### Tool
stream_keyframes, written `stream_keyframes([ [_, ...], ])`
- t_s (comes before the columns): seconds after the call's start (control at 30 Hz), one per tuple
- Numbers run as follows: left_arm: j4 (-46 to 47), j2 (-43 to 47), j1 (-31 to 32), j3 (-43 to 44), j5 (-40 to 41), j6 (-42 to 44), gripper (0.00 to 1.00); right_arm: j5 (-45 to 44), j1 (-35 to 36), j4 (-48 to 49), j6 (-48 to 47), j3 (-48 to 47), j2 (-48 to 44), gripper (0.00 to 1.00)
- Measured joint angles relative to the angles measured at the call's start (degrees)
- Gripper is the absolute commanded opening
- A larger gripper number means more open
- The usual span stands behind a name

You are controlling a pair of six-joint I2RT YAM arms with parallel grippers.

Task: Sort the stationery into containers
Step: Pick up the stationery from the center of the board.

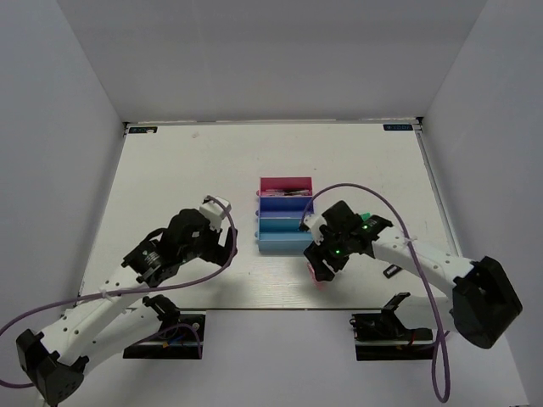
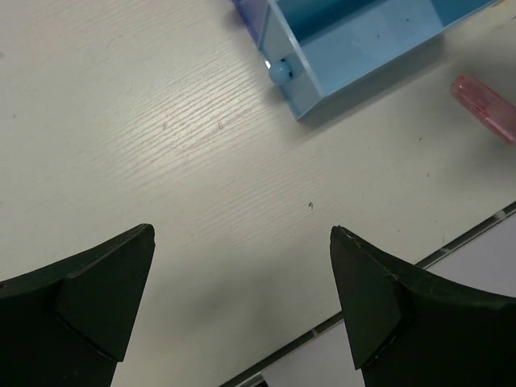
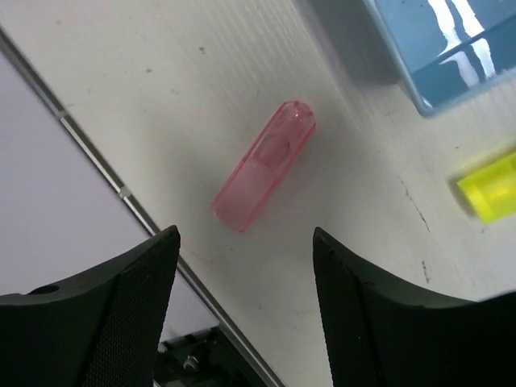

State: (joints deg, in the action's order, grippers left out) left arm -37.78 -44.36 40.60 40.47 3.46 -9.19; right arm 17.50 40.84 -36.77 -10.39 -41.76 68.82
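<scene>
Beside the light blue tray [image 1: 284,247], the right gripper [image 3: 242,234] hangs spread above the unsorted pink stick [image 3: 264,165]. A yellow-capped highlighter [image 3: 488,187] also lies loose, and the left gripper [image 2: 242,234] gapes empty.

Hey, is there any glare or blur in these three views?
Right wrist: white glare streaks inside the light blue tray; the pink stick is sharp, the yellow item at the edge is blurred. Left wrist: the table grain is crisp, the left fingers are dark with little detail. Top: even light, no glare.
</scene>
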Motion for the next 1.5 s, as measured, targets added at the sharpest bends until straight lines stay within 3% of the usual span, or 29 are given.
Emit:
stream_keyframes([
  [0.17, -0.8, 2.8, -0.3, -2.2, 2.0, -1.7, 1.0, -7.9, 6.2, 3.4, 3.8, 0.1, 7.3, 0.73],
  [0.37, -0.8, 5.9, -1.5, -4.8, 2.4, -2.5, 1.0, -15.1, 10.7, 6.6, 6.0, 0.5, 9.5, 0.73],
  [0.7, -0.8, 8.3, -1.5, -6.4, 2.6, -2.9, 1.0, -21.4, 14.9, 8.9, 7.5, 0.9, 11.8, 0.54],
  [0.83, -0.8, 9.4, -1.6, -6.4, 2.6, -3.0, 1.0, -21.2, 16.2, 8.7, 7.4, -0.8, 13.8, 0.39],
  [0.87, -0.8, 9.7, -1.6, -6.4, 2.6, -3.0, 1.0, -20.9, 16.4, 8.6, 7.4, -1.2, 14.3, 0.29],
  [1.0, -1.1, 10.7, -2.0, -6.4, 2.6, -3.0, 1.0, -20.2, 17.0, 8.6, 7.3, -1.9, 15.0, 0.09],
  [1.1, -1.3, 10.9, -2.3, -6.4, 2.7, -3.0, 1.0, -19.1, 17.0, 8.6, 7.0, -1.9, 15.0, 0.0],
  [1.5, -1.2, 10.2, -2.3, -6.4, 2.6, -3.1, 1.0, -10.0, 18.6, 5.9, 1.9, -1.8, 12.8, 0.0],
])
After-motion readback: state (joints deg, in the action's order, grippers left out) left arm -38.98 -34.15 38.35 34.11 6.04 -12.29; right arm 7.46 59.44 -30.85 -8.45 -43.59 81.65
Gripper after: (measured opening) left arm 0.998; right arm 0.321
